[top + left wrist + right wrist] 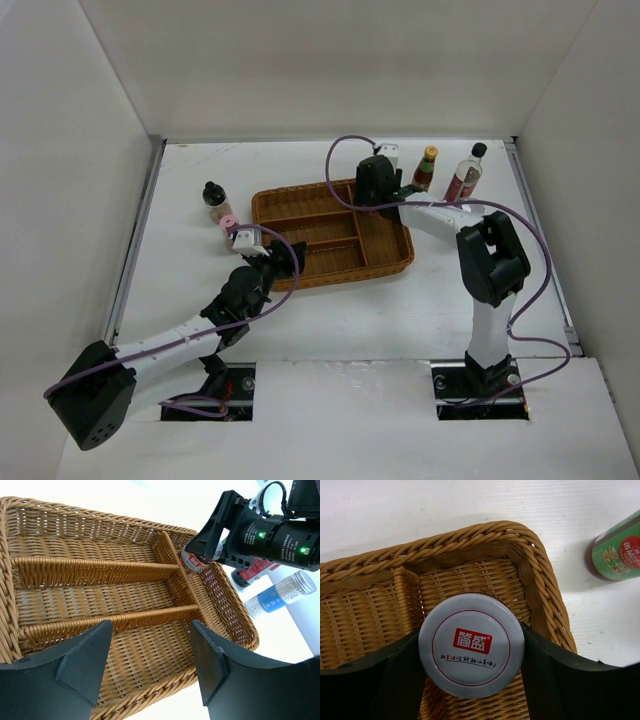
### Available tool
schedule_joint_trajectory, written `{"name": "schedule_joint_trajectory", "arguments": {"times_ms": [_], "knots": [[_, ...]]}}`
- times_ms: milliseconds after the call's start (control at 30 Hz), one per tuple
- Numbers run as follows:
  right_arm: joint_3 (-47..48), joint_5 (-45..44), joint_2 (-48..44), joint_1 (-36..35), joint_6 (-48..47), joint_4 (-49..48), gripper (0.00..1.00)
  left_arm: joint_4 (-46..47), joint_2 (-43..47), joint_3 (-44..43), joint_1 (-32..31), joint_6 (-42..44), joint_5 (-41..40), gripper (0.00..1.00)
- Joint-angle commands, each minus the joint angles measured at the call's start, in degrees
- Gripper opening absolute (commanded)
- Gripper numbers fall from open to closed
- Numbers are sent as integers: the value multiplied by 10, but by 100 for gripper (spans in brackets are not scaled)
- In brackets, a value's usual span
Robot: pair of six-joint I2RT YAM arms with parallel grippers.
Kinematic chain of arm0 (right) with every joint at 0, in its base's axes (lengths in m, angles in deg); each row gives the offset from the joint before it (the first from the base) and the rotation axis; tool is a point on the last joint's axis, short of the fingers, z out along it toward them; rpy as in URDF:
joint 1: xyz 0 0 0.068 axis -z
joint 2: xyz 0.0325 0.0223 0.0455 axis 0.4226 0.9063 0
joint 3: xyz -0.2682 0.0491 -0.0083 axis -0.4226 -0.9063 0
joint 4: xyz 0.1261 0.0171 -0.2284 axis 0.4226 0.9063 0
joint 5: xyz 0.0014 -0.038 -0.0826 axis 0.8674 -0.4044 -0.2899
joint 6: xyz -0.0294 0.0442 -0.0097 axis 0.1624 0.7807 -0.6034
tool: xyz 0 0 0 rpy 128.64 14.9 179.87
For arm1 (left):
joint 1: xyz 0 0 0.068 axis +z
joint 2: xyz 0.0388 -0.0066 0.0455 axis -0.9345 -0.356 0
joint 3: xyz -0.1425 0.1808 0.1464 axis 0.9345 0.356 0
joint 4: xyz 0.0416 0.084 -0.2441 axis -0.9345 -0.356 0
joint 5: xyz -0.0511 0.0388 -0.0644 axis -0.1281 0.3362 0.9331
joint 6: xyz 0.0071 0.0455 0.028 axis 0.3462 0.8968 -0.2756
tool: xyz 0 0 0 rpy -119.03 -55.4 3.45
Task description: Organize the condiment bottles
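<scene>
My right gripper (378, 185) is shut on the stubby silver-lidded jar (471, 644), its fingers (545, 675) pressed to both sides of the lid. It holds the jar in the far right corner compartment of the wicker tray (540, 580); the jar also shows in the left wrist view (196, 560). My left gripper (285, 258) is open and empty over the tray's near left rim (150, 650). The green-red yellow-capped bottle (426, 168) and the tall dark-red black-capped bottle (466, 175) stand right of the tray. The black-capped tan jar (213, 197) and the tiny pink-capped jar (228, 225) stand to its left.
The divided brown wicker tray (300, 200) lies mid-table, its other compartments bare (100, 597). A bottle with a blue label and white grains (277, 594) shows past the tray in the left wrist view. White walls enclose the table on three sides.
</scene>
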Motion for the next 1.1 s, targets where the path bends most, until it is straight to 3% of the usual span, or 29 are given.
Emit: {"name": "schedule_joint_trajectory", "arguments": {"times_ms": [0, 133, 233, 400, 500, 667, 800, 933, 1067], "knots": [[50, -18, -13, -1, 1, -87, 51, 43, -3, 7, -1, 2, 9, 62], [58, -14, 8, 7, 3, -90, 56, 48, -10, 7, 3, 1, 15, 62], [56, -12, 15, 10, 9, -91, 75, 51, -13, 8, 3, 2, 10, 62], [36, -14, -26, 6, 10, -86, 88, 53, -19, 5, 1, 1, 13, 62], [-7, -20, -102, 2, 6, -82, 90, 53, -19, 7, 8, 0, 16, 62], [-158, -77, -295, 5, 14, -68, 92, 53, -2, 15, 6, -1, 11, 63], [-260, -140, -432, 77, 42, 3, 100, 48, -2, 13, 10, -8, 17, 66], [-304, -134, -464, 171, 49, 57, 100, 52, 5, 17, 9, -6, 15, 68], [-314, -103, -446, 202, 41, 43, 100, 53, 5, 16, 3, -7, 17, 69]]}}
